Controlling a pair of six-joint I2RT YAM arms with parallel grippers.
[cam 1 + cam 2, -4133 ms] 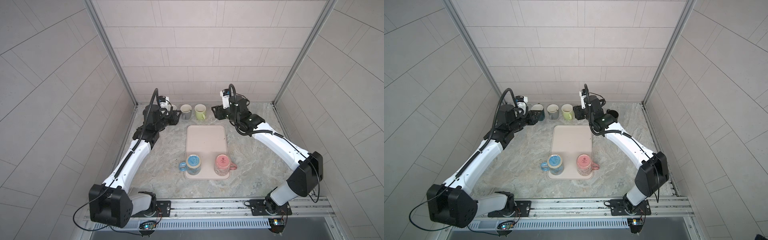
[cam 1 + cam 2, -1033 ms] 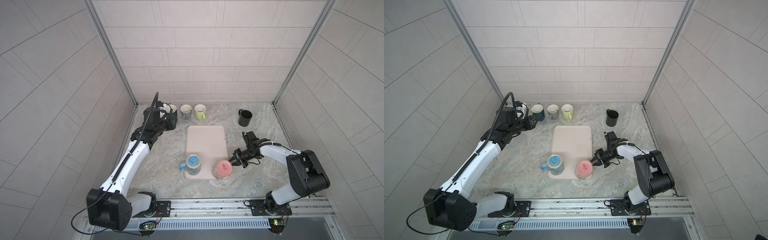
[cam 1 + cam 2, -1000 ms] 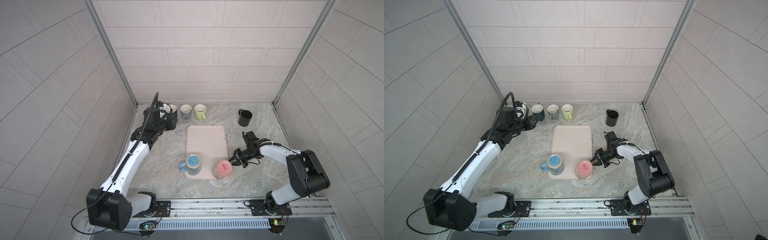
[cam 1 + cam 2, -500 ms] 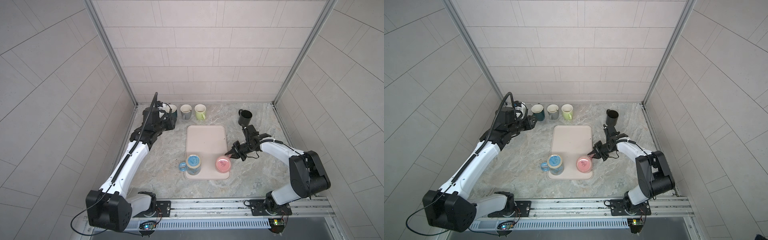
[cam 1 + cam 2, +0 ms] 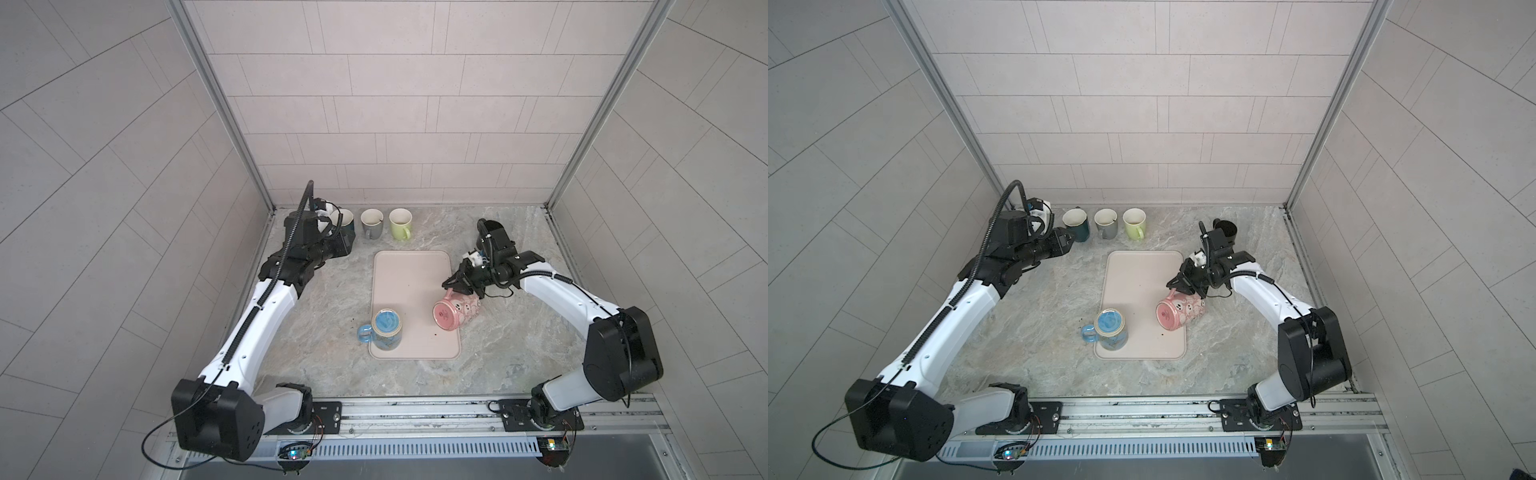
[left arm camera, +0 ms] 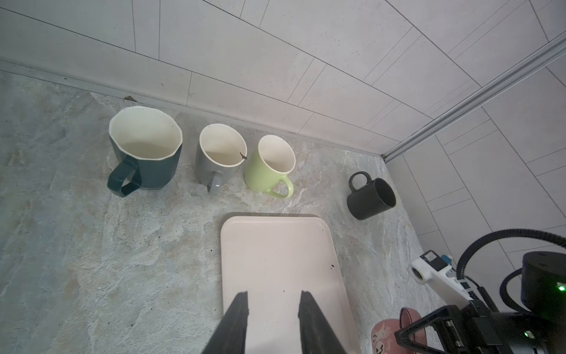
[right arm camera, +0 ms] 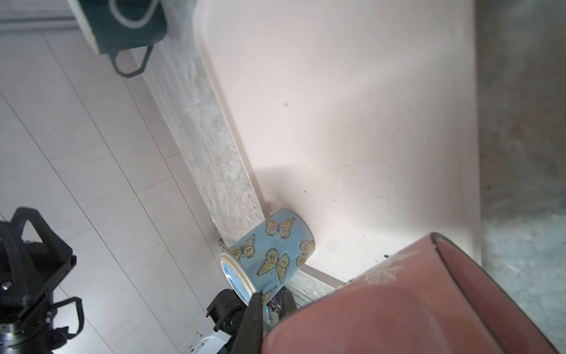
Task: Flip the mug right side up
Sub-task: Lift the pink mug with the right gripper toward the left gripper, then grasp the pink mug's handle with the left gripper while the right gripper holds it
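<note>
The pink mug [image 5: 455,313] [image 5: 1179,312] hangs tipped on its side over the right edge of the pale pink tray [image 5: 409,274], its base turned toward the front left. My right gripper [image 5: 461,289] [image 5: 1185,289] sits just above it, shut on the mug at its handle side. In the right wrist view the mug's body [image 7: 428,306] fills the corner beside the nearly closed gripper [image 7: 272,309]. I cannot tell whether the mug touches the tray. My left gripper [image 6: 273,302] [image 5: 347,243] is open and empty, hovering near the back left.
A blue butterfly mug [image 5: 386,328] [image 7: 272,248] stands upside down on the tray's front left. Teal [image 6: 147,150], grey [image 6: 219,156] and green [image 6: 269,165] mugs stand upright along the back wall. A black mug [image 6: 370,199] stands at the back right, behind my right arm.
My right gripper has lifted and drawn back with the pink mug, tipping it from upside down onto its side. The left arm has barely moved.
</note>
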